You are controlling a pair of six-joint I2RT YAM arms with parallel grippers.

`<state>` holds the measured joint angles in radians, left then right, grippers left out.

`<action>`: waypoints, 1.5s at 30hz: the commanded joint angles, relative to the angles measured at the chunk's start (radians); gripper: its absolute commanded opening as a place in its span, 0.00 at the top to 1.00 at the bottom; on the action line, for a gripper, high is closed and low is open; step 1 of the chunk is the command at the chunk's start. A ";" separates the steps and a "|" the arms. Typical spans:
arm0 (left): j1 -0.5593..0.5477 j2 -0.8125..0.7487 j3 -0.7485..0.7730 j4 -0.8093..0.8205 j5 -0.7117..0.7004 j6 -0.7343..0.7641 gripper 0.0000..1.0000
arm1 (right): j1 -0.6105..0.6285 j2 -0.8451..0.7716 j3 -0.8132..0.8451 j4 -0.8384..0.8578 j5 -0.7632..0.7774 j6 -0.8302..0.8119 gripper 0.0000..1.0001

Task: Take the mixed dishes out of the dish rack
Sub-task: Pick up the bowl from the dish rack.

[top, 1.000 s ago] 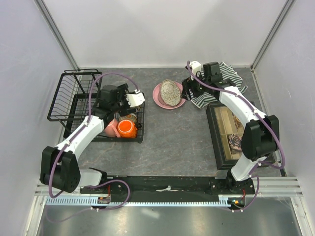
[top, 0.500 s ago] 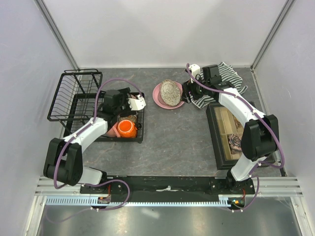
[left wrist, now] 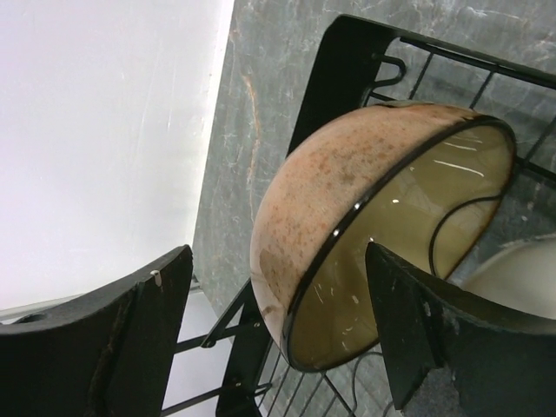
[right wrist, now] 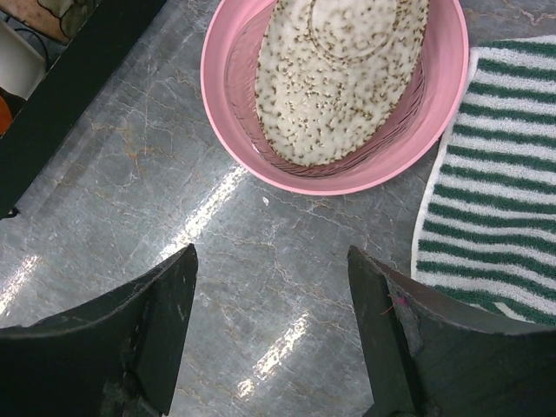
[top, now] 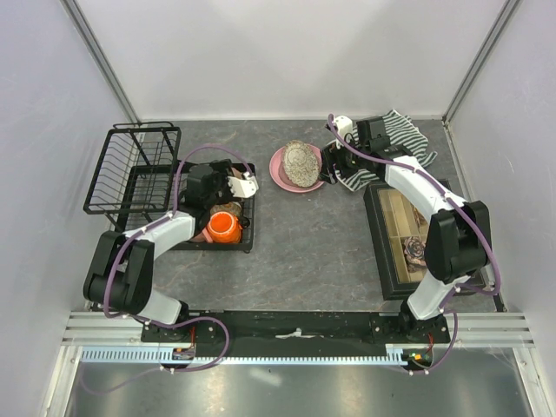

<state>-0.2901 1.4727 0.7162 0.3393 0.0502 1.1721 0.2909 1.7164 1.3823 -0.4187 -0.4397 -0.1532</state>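
The black wire dish rack (top: 130, 165) stands at the left. Its tray section holds a tan-brown bowl (top: 228, 209), an orange mug (top: 224, 228) and a pink mug (top: 198, 231). In the left wrist view the bowl (left wrist: 347, 191) stands on edge. My left gripper (left wrist: 278, 339) is open and straddles the bowl's rim, one finger outside and one inside; it shows in the top view (top: 233, 195) too. The pink plate (top: 280, 176) lies on the table with the patterned oval dish (top: 301, 162) upside down on it. My right gripper (right wrist: 274, 330) is open and empty just beside the plate (right wrist: 434, 122).
A striped green and white towel (top: 401, 139) lies at the back right, under the right arm. A dark compartmented box (top: 401, 239) sits at the right. The rack's taller basket section (top: 122, 156) stands empty at the far left.
My left gripper has moved down and nearer, over the tan-brown bowl in the tray. The right gripper has barely moved beside the plate.
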 commanded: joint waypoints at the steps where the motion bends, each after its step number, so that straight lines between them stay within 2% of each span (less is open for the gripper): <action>1: -0.004 0.023 -0.011 0.093 -0.003 0.023 0.16 | 0.002 0.012 -0.003 0.026 -0.018 0.003 0.23; 11: -0.004 0.012 -0.027 0.128 0.005 0.001 0.24 | -0.004 0.015 -0.012 0.024 -0.021 -0.005 0.24; 26: -0.006 0.038 -0.038 0.164 0.013 -0.019 0.42 | -0.007 0.037 -0.017 0.024 -0.027 -0.009 0.26; 35: -0.007 0.040 -0.081 0.253 0.008 -0.045 0.61 | -0.012 0.058 -0.014 0.024 -0.024 -0.005 0.27; 41: -0.011 0.044 -0.115 0.311 0.004 -0.066 0.90 | -0.015 0.058 -0.015 0.026 -0.022 -0.005 0.27; 45: -0.011 0.043 -0.123 0.336 0.000 -0.078 0.95 | -0.021 0.064 -0.017 0.024 -0.022 -0.006 0.27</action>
<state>-0.2859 1.5169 0.6067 0.6281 0.0246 1.1637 0.2790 1.7714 1.3689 -0.4187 -0.4465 -0.1539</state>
